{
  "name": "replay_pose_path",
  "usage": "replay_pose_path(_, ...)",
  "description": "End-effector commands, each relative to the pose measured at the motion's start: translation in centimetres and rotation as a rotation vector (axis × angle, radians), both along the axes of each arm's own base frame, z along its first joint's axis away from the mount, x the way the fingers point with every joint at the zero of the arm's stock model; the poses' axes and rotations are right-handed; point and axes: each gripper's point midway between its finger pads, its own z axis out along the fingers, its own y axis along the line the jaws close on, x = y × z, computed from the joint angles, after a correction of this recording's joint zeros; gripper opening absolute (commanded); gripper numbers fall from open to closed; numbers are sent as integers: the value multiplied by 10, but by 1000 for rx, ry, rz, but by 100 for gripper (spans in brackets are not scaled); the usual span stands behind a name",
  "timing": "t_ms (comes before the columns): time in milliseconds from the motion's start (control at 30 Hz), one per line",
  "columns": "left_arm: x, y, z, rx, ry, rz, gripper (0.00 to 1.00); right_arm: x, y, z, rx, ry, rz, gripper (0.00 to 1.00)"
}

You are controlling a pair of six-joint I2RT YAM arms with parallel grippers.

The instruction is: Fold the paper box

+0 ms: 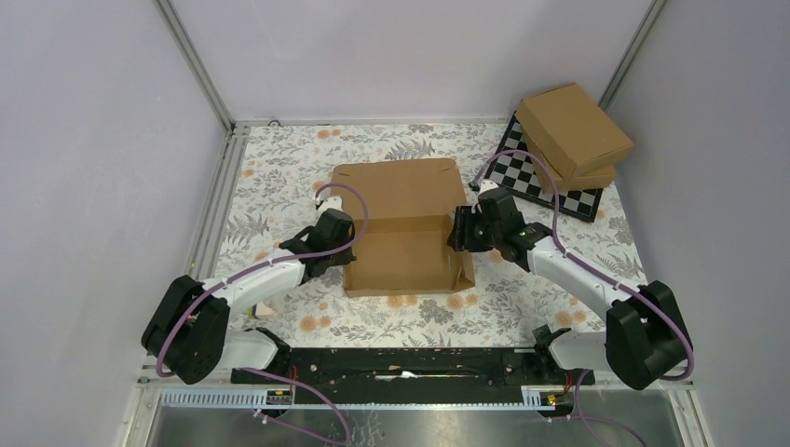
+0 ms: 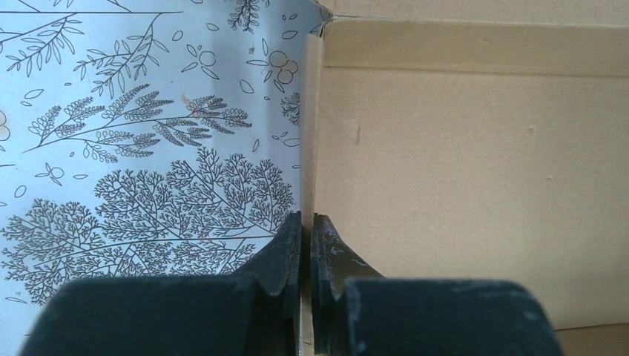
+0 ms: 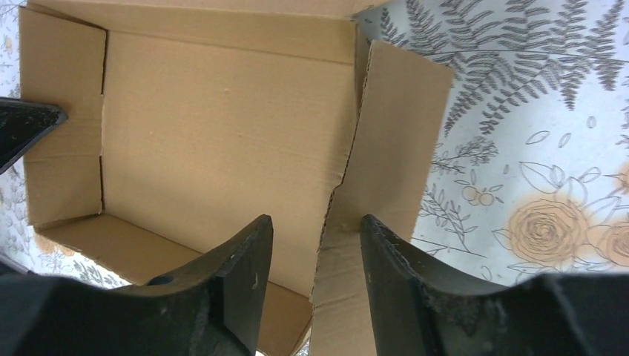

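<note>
The paper box [image 1: 401, 233] lies mid-table as a brown cardboard tray with its walls partly raised and its lid panel stretching away from me. My left gripper [image 1: 347, 244] is at its left side. In the left wrist view that gripper [image 2: 306, 219] is shut on the thin upright left wall [image 2: 312, 111]. My right gripper [image 1: 463, 233] is at the right side. The right wrist view shows it [image 3: 315, 222] open, its jaws straddling the right side flap [image 3: 393, 133], which leans outward. The box floor [image 3: 222, 133] is bare.
Two ready-made cardboard boxes [image 1: 573, 130] are stacked on a chequered board [image 1: 522, 177] at the back right. A flowered cloth [image 1: 279, 168] covers the table. A metal rail [image 1: 219, 186] runs along the left edge, and grey walls enclose the space.
</note>
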Motion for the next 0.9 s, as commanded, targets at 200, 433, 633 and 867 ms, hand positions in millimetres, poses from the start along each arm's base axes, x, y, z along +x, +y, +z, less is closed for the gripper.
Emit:
replay_pose_path(200, 24, -19, 29, -85, -101, 3, 0, -10, 33, -14, 112, 90, 112, 67)
replay_pose_path(433, 21, -18, 24, -86, -95, 5, 0, -12, 36, -9, 142, 77, 121, 70)
replay_pose_path(633, 20, -17, 20, -80, -90, 8, 0, -8, 30, -1, 118, 42, 110, 75)
replay_pose_path(867, 19, -11, 17, -101, -90, 22, 0, 7, -28, 25, 325, 44, -82, 84)
